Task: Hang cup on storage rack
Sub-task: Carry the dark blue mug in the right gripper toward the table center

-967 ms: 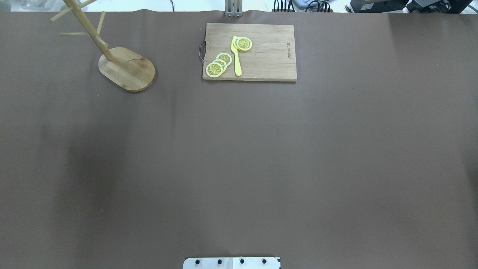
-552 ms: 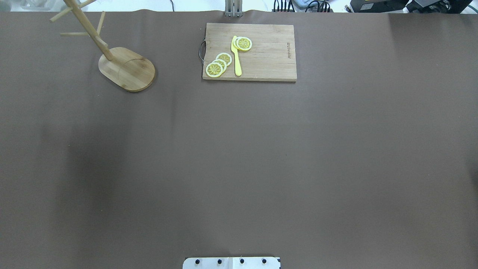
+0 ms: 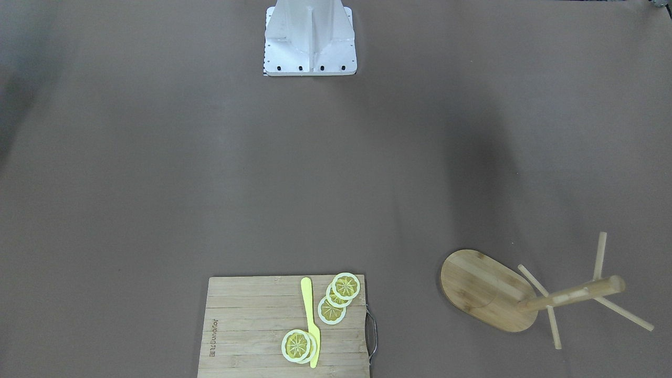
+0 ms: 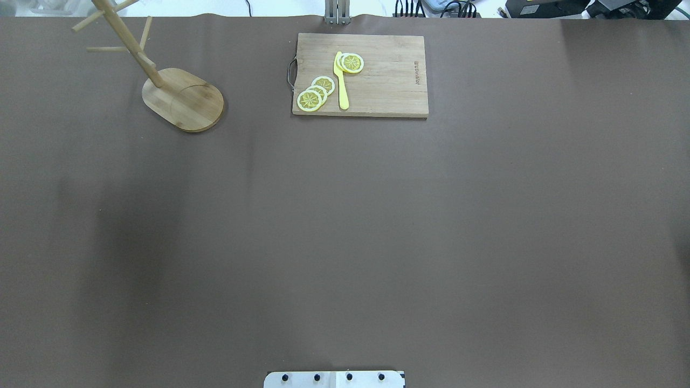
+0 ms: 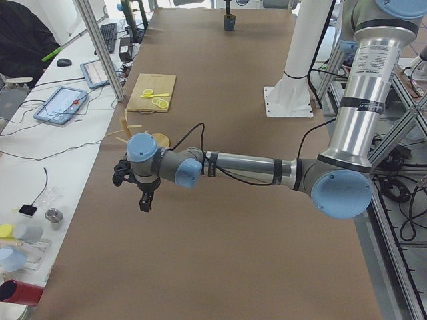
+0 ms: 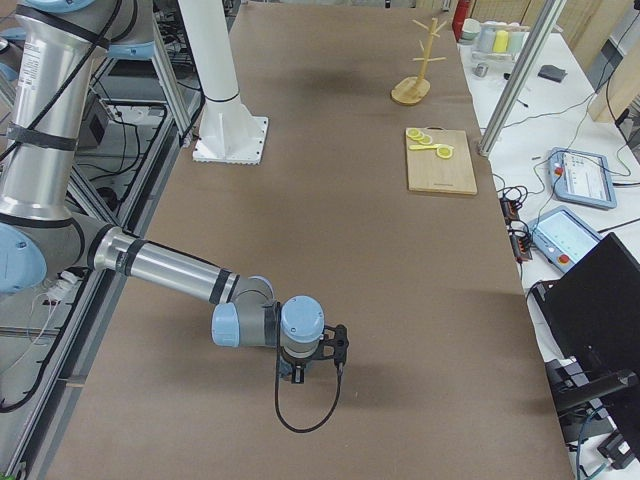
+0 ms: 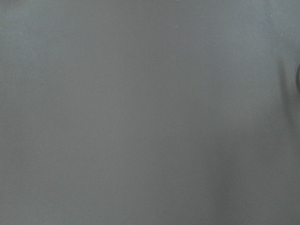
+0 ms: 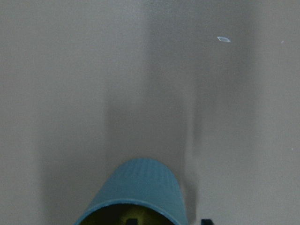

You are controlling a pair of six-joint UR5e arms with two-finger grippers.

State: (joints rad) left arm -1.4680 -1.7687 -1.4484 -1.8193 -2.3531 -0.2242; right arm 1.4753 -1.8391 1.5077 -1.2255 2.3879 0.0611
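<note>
The blue-grey ribbed cup (image 8: 136,192) with its yellow inside fills the bottom of the right wrist view, close under the camera. In the exterior left view it is a small dark cup (image 5: 229,24) at the table's far end. My right gripper (image 6: 308,375) points down there; it is partly open, but I cannot tell if it is closing. The wooden storage rack (image 4: 183,99) stands at the far left of the table, its pegs bare, and shows in the front view (image 3: 485,289). My left gripper (image 5: 141,200) hangs above the table, away from the rack; I cannot tell its state. The overhead view shows neither gripper nor the cup.
A bamboo cutting board (image 4: 383,81) with lemon slices (image 4: 315,92) and a yellow knife (image 4: 341,81) lies at the far middle. The robot's white base (image 3: 311,39) stands at the near edge. Tablets and cables lie beyond the far edge.
</note>
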